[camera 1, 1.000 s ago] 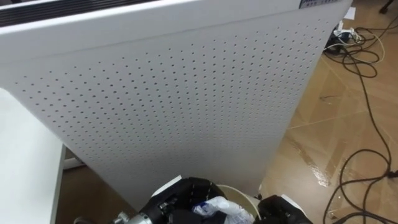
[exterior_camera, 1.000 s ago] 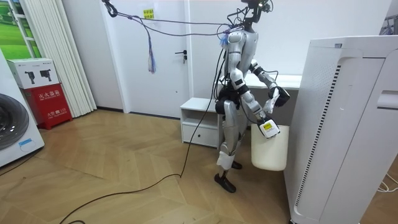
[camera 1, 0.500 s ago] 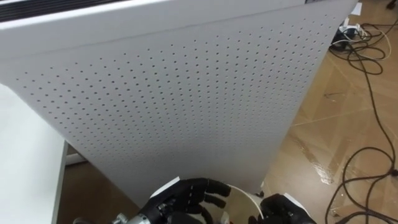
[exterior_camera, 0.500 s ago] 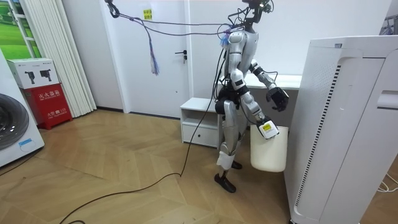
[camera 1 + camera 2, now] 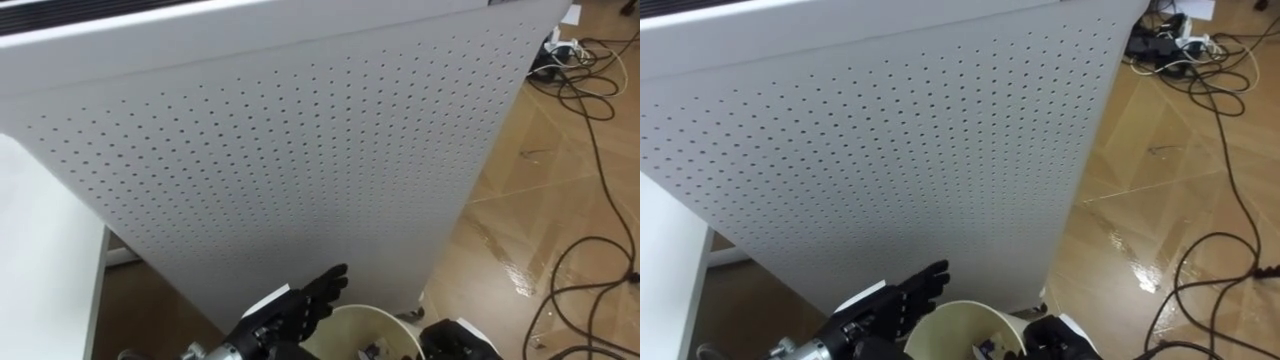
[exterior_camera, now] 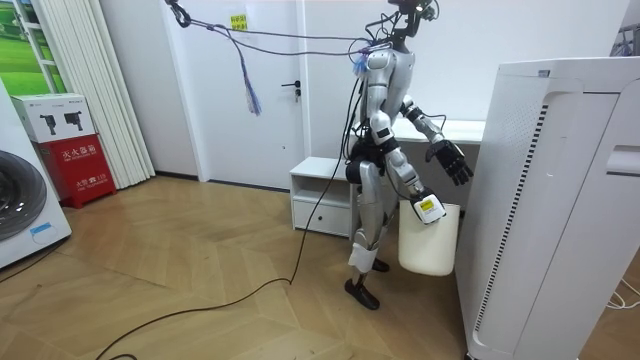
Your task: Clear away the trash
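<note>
Left hand [image 5: 295, 308] hovered over bin [image 5: 390, 313], fingers straight and apart. Right hand [image 5: 455, 342] met the rim; grip unreadable. Best withdraw left hand clear, keeping bin level.

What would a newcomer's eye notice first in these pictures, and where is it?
The big white perforated appliance stands close before the robot. Below it, the left hand holds straight fingers over the rim of a cream bin; cables sprawl on the wooden floor to the right.
</note>
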`<state>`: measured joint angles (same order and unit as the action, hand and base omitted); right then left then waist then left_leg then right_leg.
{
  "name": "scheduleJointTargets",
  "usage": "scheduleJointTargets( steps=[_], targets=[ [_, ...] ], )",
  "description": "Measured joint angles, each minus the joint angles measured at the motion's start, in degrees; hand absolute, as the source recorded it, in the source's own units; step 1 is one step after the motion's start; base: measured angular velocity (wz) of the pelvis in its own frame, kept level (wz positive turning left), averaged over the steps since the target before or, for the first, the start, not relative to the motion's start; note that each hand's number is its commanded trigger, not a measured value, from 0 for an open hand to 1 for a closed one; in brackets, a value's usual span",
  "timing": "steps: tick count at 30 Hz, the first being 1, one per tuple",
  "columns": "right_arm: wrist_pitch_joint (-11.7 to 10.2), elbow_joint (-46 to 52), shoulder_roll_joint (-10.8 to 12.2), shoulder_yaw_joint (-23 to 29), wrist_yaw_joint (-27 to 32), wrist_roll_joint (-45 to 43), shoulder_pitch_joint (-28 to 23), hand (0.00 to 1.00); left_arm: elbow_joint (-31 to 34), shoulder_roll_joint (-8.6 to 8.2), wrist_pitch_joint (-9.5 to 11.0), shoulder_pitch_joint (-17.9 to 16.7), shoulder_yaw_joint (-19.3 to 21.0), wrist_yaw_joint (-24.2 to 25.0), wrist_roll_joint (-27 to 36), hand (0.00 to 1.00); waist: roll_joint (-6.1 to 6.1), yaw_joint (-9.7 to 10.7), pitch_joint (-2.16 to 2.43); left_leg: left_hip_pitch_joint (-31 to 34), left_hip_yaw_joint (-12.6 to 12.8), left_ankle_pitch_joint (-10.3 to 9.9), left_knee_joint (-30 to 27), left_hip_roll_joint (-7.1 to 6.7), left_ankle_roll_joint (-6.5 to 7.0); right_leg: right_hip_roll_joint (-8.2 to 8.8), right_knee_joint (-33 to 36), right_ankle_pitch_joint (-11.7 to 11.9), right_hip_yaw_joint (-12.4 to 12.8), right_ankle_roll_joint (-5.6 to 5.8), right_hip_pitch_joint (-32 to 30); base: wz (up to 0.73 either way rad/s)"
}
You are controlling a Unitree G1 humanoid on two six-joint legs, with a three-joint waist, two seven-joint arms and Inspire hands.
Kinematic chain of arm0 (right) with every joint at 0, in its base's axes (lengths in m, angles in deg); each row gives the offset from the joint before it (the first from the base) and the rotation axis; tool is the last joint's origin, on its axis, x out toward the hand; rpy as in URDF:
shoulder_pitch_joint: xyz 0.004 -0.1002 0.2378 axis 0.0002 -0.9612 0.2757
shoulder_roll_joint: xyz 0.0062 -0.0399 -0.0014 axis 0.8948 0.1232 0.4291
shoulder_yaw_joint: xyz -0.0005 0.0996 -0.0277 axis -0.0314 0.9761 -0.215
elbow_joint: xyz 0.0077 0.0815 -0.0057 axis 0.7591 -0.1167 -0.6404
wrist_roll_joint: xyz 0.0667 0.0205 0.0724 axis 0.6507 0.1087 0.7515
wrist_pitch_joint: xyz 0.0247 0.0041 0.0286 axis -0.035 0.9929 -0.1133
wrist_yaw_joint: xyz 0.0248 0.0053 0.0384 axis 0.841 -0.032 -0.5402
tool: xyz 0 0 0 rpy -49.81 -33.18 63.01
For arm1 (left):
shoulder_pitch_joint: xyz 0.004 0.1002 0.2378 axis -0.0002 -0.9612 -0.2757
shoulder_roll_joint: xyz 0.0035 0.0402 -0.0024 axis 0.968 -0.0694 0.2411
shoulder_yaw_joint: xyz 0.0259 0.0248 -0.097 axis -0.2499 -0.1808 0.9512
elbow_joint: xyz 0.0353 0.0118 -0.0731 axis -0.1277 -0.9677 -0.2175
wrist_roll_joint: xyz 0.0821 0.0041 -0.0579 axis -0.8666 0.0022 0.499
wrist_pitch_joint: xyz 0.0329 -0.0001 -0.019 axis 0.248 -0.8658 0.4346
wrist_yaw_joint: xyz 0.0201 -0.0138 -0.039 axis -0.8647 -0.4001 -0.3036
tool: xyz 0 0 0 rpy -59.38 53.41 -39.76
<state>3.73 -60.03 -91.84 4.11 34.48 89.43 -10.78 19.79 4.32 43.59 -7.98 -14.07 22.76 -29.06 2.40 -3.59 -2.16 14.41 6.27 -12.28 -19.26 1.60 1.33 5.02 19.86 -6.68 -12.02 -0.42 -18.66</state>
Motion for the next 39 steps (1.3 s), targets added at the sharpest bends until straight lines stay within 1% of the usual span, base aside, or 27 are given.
scheduleJointTargets(
  steps=[3, 5, 7, 9, 11, 13, 15, 16, 17, 18, 19, 20, 22, 23, 24, 26, 27, 28, 29, 31, 33, 34, 35, 36, 37, 38, 39],
  targets=[
    [0.0, 0.0, -0.4, 0.0, 0.0, 0.6, -0.1, 1.0, 0.0, 0.02, 0.0, -0.1, 0.0, 0.0, 0.1, 0.0, 0.19, -0.2, 0.13, -0.1, -0.1, 0.0, 0.0, -0.06, 0.0, 0.02, -0.1, 0.0, 0.0, 0.0, 0.1, 0.0],
    [0.0, 0.0, -1.1, 0.0, 0.1, 0.8, -0.2, 1.0, 0.0, 0.6, 0.1, -0.7, 0.0, 0.0, 0.0, 0.0, 0.26, -0.4, 0.17, -0.2, -0.1, 0.0, 0.2, -0.1, 0.0, -0.04, -0.1, 0.0, 0.2, 0.0, 0.1, -0.02],
    [0.0, 0.5, -1.6, 0.0, 0.1, 0.8, -0.8, 1.0, -0.1, 1.29, 0.1, -2.6, 1.3, 0.0, 0.0, 0.0, 0.29, -0.8, 0.2, -0.8, 0.0, 0.0, 0.4, -0.11, 0.0, -0.09, -0.1, 0.0, 0.3, 0.01, 0.4, -0.04],
    [-0.1, 1.2, -2.4, 0.8, 0.2, 0.8, -2.0, 1.0, -0.1, 1.29, 0.1, -4.3, 3.1, 0.0, 0.0, 0.0, 0.39, -0.8, 0.32, -1.3, 0.0, 0.0, 0.5, -0.13, 0.0, -0.06, 0.0, -0.1, 0.4, 0.12, 0.9, 0.0],
    [-0.1, 2.8, -3.1, 2.4, 0.2, 0.7, -3.8, 1.0, -0.3, 1.33, 0.1, -6.0, 5.1, 0.0, 0.0, 0.0, 0.4, -1.1, 0.32, -1.9, 0.0, 0.0, 0.7, -0.17, 0.0, -0.05, -0.1, -0.1, 0.4, 0.15, 1.4, 0.0],
    [0.0, 5.7, -4.2, 2.7, 0.4, 0.8, -6.7, 1.0, -0.7, 1.45, 0.1, -8.8, 7.2, -0.3, 0.0, 0.0, 0.4, -1.0, 0.52, -3.4, 0.0, 0.0, 1.3, -0.28, 0.0, -0.04, -0.3, -0.4, 0.5, 0.32, 2.7, 0.0],
    [0.0, 6.3, -4.5, 3.0, 0.4, 0.8, -8.1, 1.0, -1.8, 1.45, 0.0, -10.9, 7.9, -0.7, 0.0, 0.0, 0.29, -0.7, 0.79, -4.9, 0.0, 0.0, 2.2, -0.41, -0.02, -0.04, -0.3, -0.7, 0.7, 0.45, 4.0, -0.02],
    [-0.1, 6.6, -4.5, 3.5, 0.2, 0.8, -9.0, 1.0, -2.6, 1.42, 0.0, -12.4, 8.4, -1.2, 0.0, 0.0, 0.14, -0.6, 1.13, -6.0, 0.1, 0.1, 3.0, -0.52, -0.13, -0.08, -0.5, -0.8, 0.7, 0.46, 4.7, 0.0],
    [-0.1, 6.6, -4.6, 3.7, 0.2, 0.8, -9.6, 1.0, -3.3, 1.4, 0.0, -13.2, 8.5, -1.5, 0.0, 0.0, 0.06, -0.4, 1.34, -6.7, 0.0, 0.2, 3.2, -0.64, -0.17, -0.11, -0.7, -0.9, 0.6, 0.47, 5.4, 0.03],
    [-0.1, 6.7, -4.6, 4.1, 0.1, 1.0, -11.1, 1.0, -4.4, 1.34, 0.0, -15.0, 8.8, -2.3, 0.0, 0.0, -0.02, 0.0, 1.81, -8.1, -0.1, 0.3, 3.8, -0.78, -0.26, -0.24, -1.4, -1.0, 0.2, 0.52, 7.0, 0.12],
    [-0.1, 7.6, -4.6, 5.3, 0.0, 1.0, -13.0, 1.0, -4.4, 1.31, 0.0, -16.9, 9.7, -3.1, 0.0, 0.0, -0.25, 0.3, 2.08, -9.3, -0.3, 0.3, 4.4, -0.74, -0.29, -0.43, -1.8, -1.3, 0.3, 0.61, 8.1, 0.11],
    [-0.1, 8.0, -4.6, 6.0, 0.0, 1.0, -13.9, 1.0, -4.4, 1.22, 0.0, -18.0, 10.4, -3.3, 0.0, 0.0, -0.3, 0.2, 2.18, -9.9, -0.3, 0.3, 4.7, -0.68, -0.35, -0.56, -2.2, -1.2, 0.3, 0.61, 8.7, 0.0],
    [-0.1, 9.5, -4.9, 8.1, 0.0, 1.4, -16.5, 1.0, -5.3, 1.12, 0.1, -20.9, 13.6, -4.7, 0.6, 0.0, -0.64, 0.1, 2.16, -11.9, -0.1, 0.4, 5.8, -0.63, -0.46, -0.73, -2.3, -1.6, 0.7, 0.62, 10.0, -0.08],
    [-0.1, 9.5, -5.0, 8.7, 0.1, 1.6, -16.9, 1.0, -6.4, 1.15, 0.1, -21.1, 14.0, -5.2, 0.6, 0.0, -0.66, 0.2, 2.16, -12.3, -0.1, 0.4, 6.0, -0.62, -0.47, -0.77, -2.3, -1.6, 0.8, 0.62, 10.4, -0.07],
    [-0.1, 9.4, -5.0, 9.5, 0.3, 2.7, -17.7, 1.0, -8.8, 1.06, 0.7, -21.2, 14.1, -6.0, 0.5, 0.0, -0.93, 0.3, 2.05, -13.5, 0.0, 0.4, 6.6, -0.64, -0.54, -0.78, -2.3, -1.8, 0.9, 0.64, 11.1, -0.04],
    [-0.1, 9.4, -5.0, 10.6, 0.8, 3.5, -19.4, 1.0, -10.9, 0.64, 0.9, -21.2, 14.2, -6.8, 0.6, 0.0, -1.34, 0.5, 2.21, -15.2, 0.2, 0.5, 7.6, -0.62, -0.66, -0.83, -2.3, -2.3, 0.9, 0.63, 12.4, -0.05],
    [-0.2, 9.2, -4.9, 12.1, 1.0, 4.6, -21.0, 1.0, -12.4, 0.34, 1.4, -21.5, 14.6, -7.1, 0.6, 0.0, -1.64, 0.6, 2.31, -16.3, 0.3, 0.5, 8.1, -0.53, -0.7, -1.01, -2.8, -2.4, 0.9, 0.61, 13.3, -0.09],
    [-0.2, 9.2, -4.8, 13.9, 1.2, 6.0, -22.5, 1.0, -13.6, -0.33, 2.1, -21.7, 15.3, -7.8, 0.6, 0.0, -1.65, 0.7, 2.47, -17.5, 0.6, 0.4, 8.6, -0.41, -0.8, -1.24, -3.2, -2.6, 1.2, 0.59, 14.2, -0.13],
    [-0.2, 9.2, -4.8, 14.6, 1.5, 6.6, -23.2, 1.0, -14.0, -0.64, 2.4, -21.9, 15.8, -8.1, 0.6, 0.0, -1.66, 0.7, 2.46, -17.9, 0.9, 0.4, 8.8, -0.33, -0.86, -1.32, -3.2, -2.7, 1.3, 0.54, 14.5, -0.19],
    [-0.2, 8.9, -4.2, 17.3, 2.6, 10.3, -26.3, 1.0, -15.9, -0.87, 3.8, -22.5, 16.1, -9.6, 0.9, 0.0, -1.67, 0.8, 2.53, -19.2, 1.5, 0.2, 9.7, 0.11, -1.28, -2.05, -3.7, -2.8, 1.9, 0.35, 15.4, -0.19],
    [-0.3, 6.1, -3.3, 19.4, 3.0, 12.8, -27.6, 1.0, -17.5, -1.14, 4.4, -22.9, 16.9, -10.6, 1.2, 0.0, -1.71, 1.5, 2.57, -20.4, 1.6, 0.0, 10.0, 0.62, -1.7, -2.74, -4.5, -2.9, 2.3, 0.19, 16.6, -0.08],
    [-0.3, 3.1, -2.5, 21.3, 3.3, 14.4, -28.1, 1.0, -18.7, -1.51, 4.5, -23.1, 17.9, -11.3, 1.3, 0.0, -1.72, 2.0, 2.58, -21.1, 1.6, 0.0, 10.0, 0.84, -1.75, -3.04, -5.1, -2.9, 2.4, 0.06, 17.3, -0.09],
    [-0.3, 1.8, -2.0, 22.5, 3.5, 15.0, -28.4, 1.0, -19.6, -1.9, 4.5, -23.1, 18.8, -11.3, 1.4, 0.0, -1.8, 2.0, 2.64, -21.4, 1.7, 0.0, 9.9, 0.91, -1.75, -3.1, -5.1, -3.0, 2.6, -0.1, 17.4, -0.25],
    [-0.2, 0.1, -1.5, 24.0, 3.6, 16.9, -28.9, 1.0, -22.0, -2.9, 4.5, -23.1, 21.0, -11.5, 1.4, 0.0, -1.83, 1.9, 2.65, -22.0, 2.2, 0.0, 10.1, 1.12, -1.75, -3.15, -5.1, -3.2, 3.7, -0.31, 17.5, -0.45],
    [-0.2, -1.8, -1.0, 24.8, 4.2, 18.0, -28.7, 1.0, -25.0, -3.21, 4.4, -23.1, 21.9, -11.8, 2.2, 0.0, -1.95, 2.0, 2.73, -22.2, 2.6, 0.0, 10.0, 1.35, -1.76, -3.4, -5.1, -3.3, 4.1, -0.59, 17.9, -0.46],
    [-0.1, -3.2, -0.8, 25.1, 4.5, 18.8, -28.6, 1.0, -26.6, -3.29, 4.2, -23.1, 22.4, -11.8, 2.9, 0.0, -2.09, 2.2, 2.79, -22.5, 2.6, 0.0, 9.9, 1.54, -1.79, -3.61, -5.3, -3.2, 4.2, -0.7, 18.1, -0.36],
    [0.1, -6.0, -0.6, 25.8, 4.8, 20.2, -28.7, 1.0, -29.8, -3.33, 3.6, -23.1, 22.6, -12.3, 4.2, 0.0, -2.45, 2.5, 2.79, -23.2, 2.5, -0.1, 10.1, 1.8, -1.93, -4.0, -5.4, -3.3, 4.2, -0.93, 18.8, -0.19]
  ],
)
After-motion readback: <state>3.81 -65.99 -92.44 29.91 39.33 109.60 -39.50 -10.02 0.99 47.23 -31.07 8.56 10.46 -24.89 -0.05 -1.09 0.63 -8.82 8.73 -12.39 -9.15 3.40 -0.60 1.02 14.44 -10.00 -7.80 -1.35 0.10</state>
